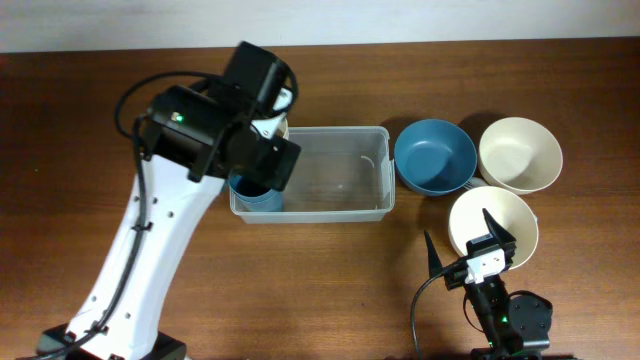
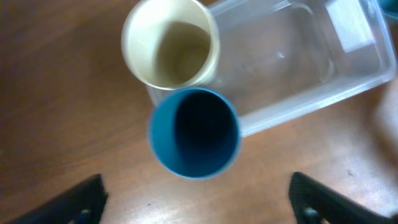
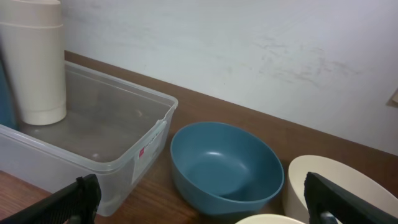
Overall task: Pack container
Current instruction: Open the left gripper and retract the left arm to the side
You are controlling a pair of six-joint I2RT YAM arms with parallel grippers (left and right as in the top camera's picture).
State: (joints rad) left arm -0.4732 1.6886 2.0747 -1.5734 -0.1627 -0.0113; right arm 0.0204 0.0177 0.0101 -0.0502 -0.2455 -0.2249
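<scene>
The clear plastic container (image 1: 345, 170) lies mid-table. A cream cup (image 2: 171, 50) and a blue cup (image 2: 194, 132) stand upright side by side in its left end. My left gripper (image 2: 199, 208) is open and empty, hovering above the blue cup; in the overhead view its wrist (image 1: 225, 130) covers that end of the container. My right gripper (image 1: 470, 252) is open and empty, low near the front edge and aimed at the blue bowl (image 3: 224, 165). The container (image 3: 93, 146) and the cream cup (image 3: 37, 62) also show in the right wrist view.
A blue bowl (image 1: 434, 155) sits just right of the container. A cream bowl (image 1: 520, 153) is to its right. A second cream bowl (image 1: 492, 222) sits in front of them, right by my right gripper. A wall runs behind the table.
</scene>
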